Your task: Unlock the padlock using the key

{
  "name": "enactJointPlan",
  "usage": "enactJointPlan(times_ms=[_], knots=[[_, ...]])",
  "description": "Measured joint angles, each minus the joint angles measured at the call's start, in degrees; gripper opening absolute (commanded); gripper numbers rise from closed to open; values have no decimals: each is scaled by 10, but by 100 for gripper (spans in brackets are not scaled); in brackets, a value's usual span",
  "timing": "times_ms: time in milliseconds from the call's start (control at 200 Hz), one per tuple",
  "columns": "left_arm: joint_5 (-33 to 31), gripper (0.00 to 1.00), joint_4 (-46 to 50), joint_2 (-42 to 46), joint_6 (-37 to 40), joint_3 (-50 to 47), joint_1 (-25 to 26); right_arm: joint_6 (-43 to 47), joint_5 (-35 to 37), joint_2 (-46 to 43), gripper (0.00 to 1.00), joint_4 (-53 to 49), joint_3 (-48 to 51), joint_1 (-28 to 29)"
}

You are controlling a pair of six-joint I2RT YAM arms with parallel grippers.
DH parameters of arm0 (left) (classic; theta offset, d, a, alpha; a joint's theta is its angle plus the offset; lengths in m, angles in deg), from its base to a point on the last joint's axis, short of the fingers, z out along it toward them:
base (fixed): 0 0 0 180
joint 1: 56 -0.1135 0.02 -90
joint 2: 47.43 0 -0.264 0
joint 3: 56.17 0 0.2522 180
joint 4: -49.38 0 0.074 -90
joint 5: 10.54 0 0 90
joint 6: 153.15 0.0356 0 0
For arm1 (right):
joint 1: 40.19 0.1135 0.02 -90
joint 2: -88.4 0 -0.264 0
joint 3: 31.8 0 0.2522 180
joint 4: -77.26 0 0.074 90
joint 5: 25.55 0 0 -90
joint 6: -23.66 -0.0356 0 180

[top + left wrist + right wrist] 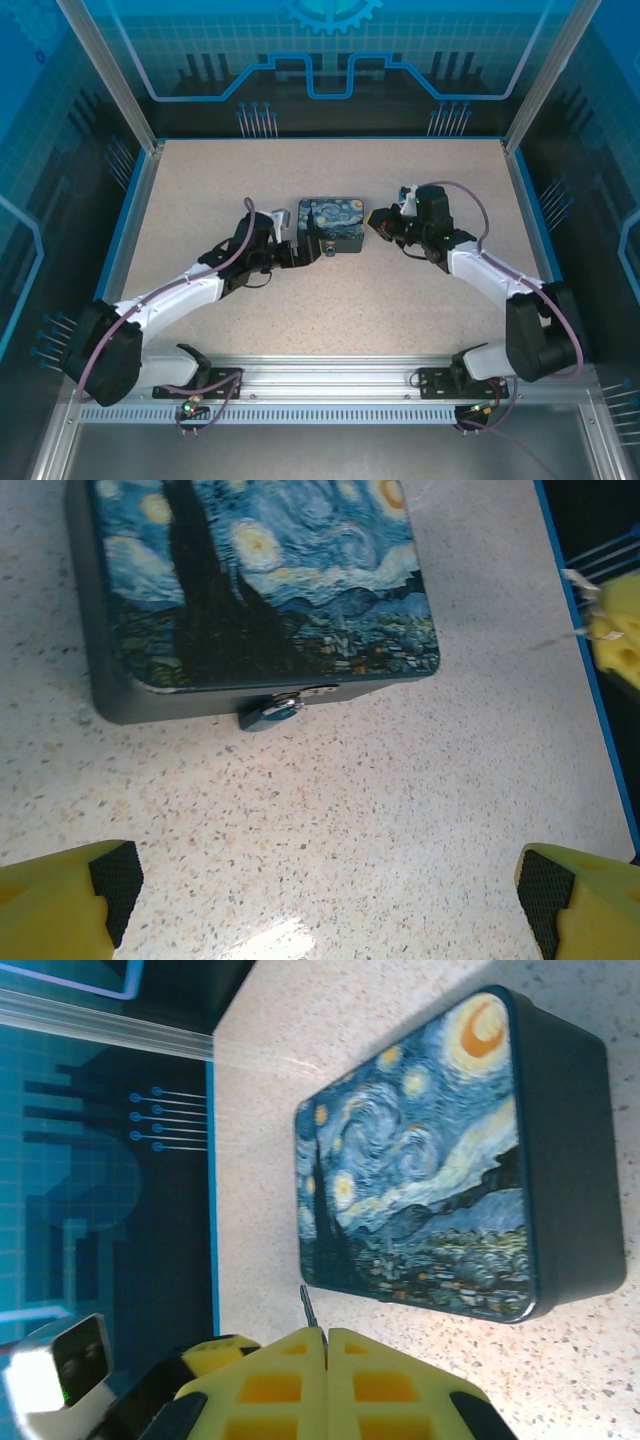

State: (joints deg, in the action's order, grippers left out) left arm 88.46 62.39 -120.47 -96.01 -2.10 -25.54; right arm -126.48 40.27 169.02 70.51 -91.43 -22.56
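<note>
The right pincer (325,1345) pinches the key (308,1307) near the painted tin (420,1170).

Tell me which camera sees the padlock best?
Left wrist view: the padlock is close and sharp at the front of the tin. From above it is a speck. The right wrist faces the tin's lid.

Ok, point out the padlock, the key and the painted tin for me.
padlock (268,716), left wrist view, on its dark body.
key (308,1310), right wrist view, on its thin exposed shaft.
painted tin (333,224), top external view, on the middle of its lid.
</note>
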Motion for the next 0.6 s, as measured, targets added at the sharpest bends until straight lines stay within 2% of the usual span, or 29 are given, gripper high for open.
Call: enactJointPlan(times_ms=[245, 600], knots=[[0, 98, -101, -53, 50, -57, 39, -2, 2, 39, 0, 15, -7, 3], [-61, 98, -243, -165, 63, -86, 84, -9, -8, 105, 0, 52, -26, 3]])
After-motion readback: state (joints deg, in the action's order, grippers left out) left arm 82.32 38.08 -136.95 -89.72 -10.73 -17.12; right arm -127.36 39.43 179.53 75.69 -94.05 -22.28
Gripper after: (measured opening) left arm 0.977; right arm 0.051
